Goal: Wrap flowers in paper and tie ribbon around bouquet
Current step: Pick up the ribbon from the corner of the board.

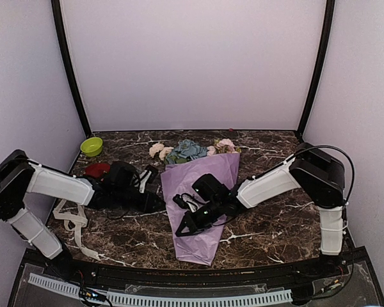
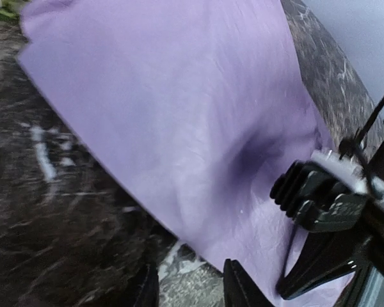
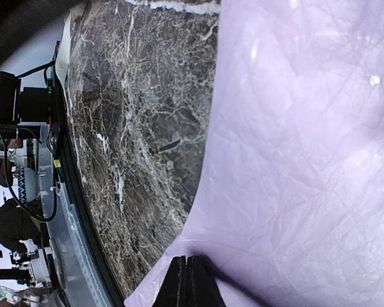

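**Left gripper (image 1: 157, 203) stands half-spread at the paper's edge**

We see its fingers (image 2: 240, 288) apart, with only the marble table (image 1: 275, 224) and the rim of the lilac paper (image 1: 198, 246) between them. In the overhead view that rim lies just at the gripper's 3 o'clock. The bouquet (image 1: 211, 174) runs from 12 to 6 o'clock, with the flowers (image 1: 187, 150) at the far end and the narrow tail toward the arm bases. The right gripper (image 1: 180, 231), jaws pressed together, rests its tips on the paper near that same edge. The ribbon (image 1: 70, 220) lies slack at the left gripper's 8 o'clock, well apart from the bouquet. We judge the left arm nearer to both the loose edge and the ribbon, so the next move looks to be its own.
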Tool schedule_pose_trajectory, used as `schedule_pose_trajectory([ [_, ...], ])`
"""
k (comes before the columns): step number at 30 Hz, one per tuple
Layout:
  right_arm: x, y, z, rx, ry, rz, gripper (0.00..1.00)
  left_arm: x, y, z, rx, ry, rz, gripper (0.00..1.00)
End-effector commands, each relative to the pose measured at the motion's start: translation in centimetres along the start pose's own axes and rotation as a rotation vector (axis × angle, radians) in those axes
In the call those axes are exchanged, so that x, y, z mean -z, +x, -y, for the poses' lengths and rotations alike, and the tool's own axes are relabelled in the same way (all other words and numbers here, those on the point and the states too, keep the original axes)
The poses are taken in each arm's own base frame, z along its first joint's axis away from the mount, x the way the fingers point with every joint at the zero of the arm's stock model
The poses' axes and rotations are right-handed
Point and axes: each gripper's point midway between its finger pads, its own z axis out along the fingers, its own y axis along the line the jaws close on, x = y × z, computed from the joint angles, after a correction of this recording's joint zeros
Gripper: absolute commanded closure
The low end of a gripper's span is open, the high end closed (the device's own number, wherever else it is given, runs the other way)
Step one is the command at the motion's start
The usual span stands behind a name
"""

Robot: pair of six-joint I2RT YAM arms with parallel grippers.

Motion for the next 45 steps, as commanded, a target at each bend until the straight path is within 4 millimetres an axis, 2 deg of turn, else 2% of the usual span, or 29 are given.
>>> schedule_pose_trajectory([
  [1,-1.0,2.7,4.0,-0.074,0.157,-0.05,1.0,6.7,-2.8,-3.2,0.15,-0.189,0.066,0.57],
  [3,-1.1,2.6,4.2,-0.065,0.183,-0.053,1.0,10.7,-2.2,-7.1,0.256,-0.416,0.071,0.43],
  [6,-1.3,2.3,3.8,-0.033,0.19,-0.054,1.0,16.5,0.8,-12.0,0.447,-0.653,0.068,0.21],
  [9,-1.3,2.4,4.1,-0.016,0.227,-0.065,1.0,19.6,3.8,-14.4,0.597,-0.716,0.058,0.16],
  [11,-1.3,2.2,4.3,-0.001,0.25,-0.072,1.0,20.3,5.7,-14.8,0.699,-0.733,0.037,0.15],
  [15,-1.1,2.3,4.6,0.011,0.276,-0.079,1.0,21.0,7.3,-13.5,0.923,-0.746,-0.018,0.19],
  [17,-1.1,2.3,4.5,0.013,0.268,-0.073,1.0,22.1,9.7,-12.8,1.079,-0.821,-0.08,0.2],
  [19,-1.1,2.3,4.4,0.012,0.262,-0.07,1.0,24.1,12.4,-12.9,1.222,-0.974,-0.088,0.18],
  [22,-1.0,2.2,4.1,0.013,0.245,-0.06,1.0,25.6,13.9,-13.5,1.261,-1.08,-0.048,0.09],
  [23,-1.0,2.2,3.9,0.016,0.238,-0.057,1.0,25.1,14.2,-13.5,1.27,-1.065,-0.058,0.03],
  [26,-1.0,2.2,3.7,0.02,0.229,-0.059,1.0,22.7,15.9,-12.5,1.355,-0.987,-0.165,0.01],
  [28,-0.9,2.1,3.5,0.023,0.225,-0.055,1.0,22.2,17.4,-12.1,1.394,-1.008,-0.258,0.01],
  [31,-0.9,3.0,4.2,0.01,0.234,-0.068,1.0,22.0,19.2,-11.8,1.411,-1.044,-0.366,0.01],
  [32,-0.9,3.1,4.3,0.007,0.236,-0.068,1.0,21.8,19.7,-11.5,1.423,-1.045,-0.396,0.03],
  [34,-0.9,3.2,4.2,0.001,0.231,-0.066,1.0,21.7,20.7,-10.8,1.466,-1.036,-0.429,0.14],
  [37,-1.0,3.2,4.2,-0.002,0.227,-0.065,1.0,21.7,21.0,-10.4,1.511,-1.019,-0.379,0.43],
  [41,-0.9,3.2,4.3,-0.007,0.232,-0.064,1.0,22.3,20.1,-10.0,1.532,-0.968,-0.252,0.76],
  [43,-0.9,3.1,4.3,-0.007,0.236,-0.063,1.0,22.5,19.6,-10.2,1.516,-0.943,-0.186,0.99],
  [45,-1.0,3.2,4.5,-0.008,0.242,-0.069,1.0,21.9,18.8,-10.3,1.506,-0.885,-0.126,1.0],
])
